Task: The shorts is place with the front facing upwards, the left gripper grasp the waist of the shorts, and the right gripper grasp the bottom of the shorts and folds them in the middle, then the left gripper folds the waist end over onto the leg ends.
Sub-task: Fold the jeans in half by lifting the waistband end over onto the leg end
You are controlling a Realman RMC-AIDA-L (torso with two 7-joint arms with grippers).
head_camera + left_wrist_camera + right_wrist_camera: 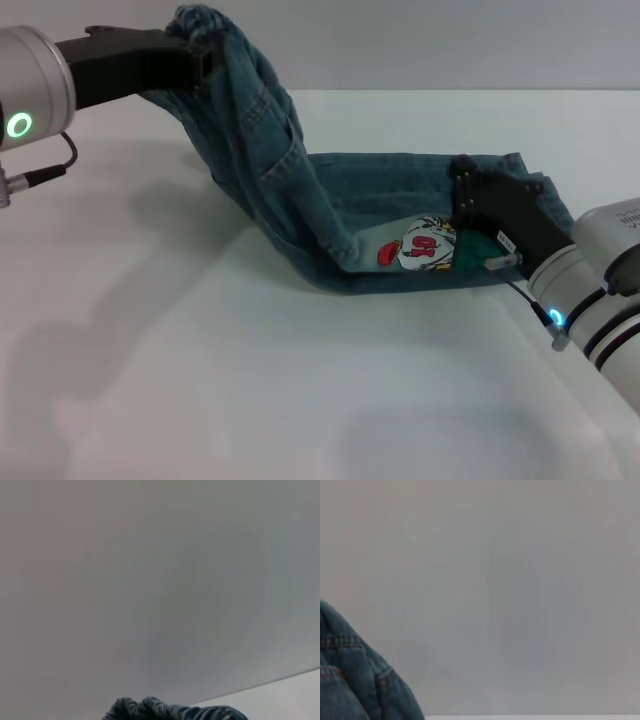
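**Lifting of waist end observed; leg ends lying on table**

Counting the items on site: one pair of denim shorts point(300, 190), two grippers, one white table point(200, 380). All positions below are given relative to the shorts.

Shorts: already folded lengthwise into a narrow strip. The leg ends lie flat on the table, and a colourful printed patch point(420, 247), white with red marks and a green area beside it, shows on the near layer. The waist end is raised off the table and hangs in a steep drape down to the flat part. The fabric between the two ends sags and creases.

Left gripper point(195, 45): positioned at the top of the raised waist end, above the table, pinching the bunched denim. The cloth hangs directly from its tip. In the left wrist view only a crumpled edge of denim point(170, 712) is visible against a plain wall.

Right gripper point(468, 185): positioned low at the leg ends, held above the denim just beside the printed patch. I cannot tell whether its fingers are spread or closed, as the black body hides them. The right wrist view shows a fold of stitched denim point(355, 675) at one corner.

Containers: none recorded on the table.
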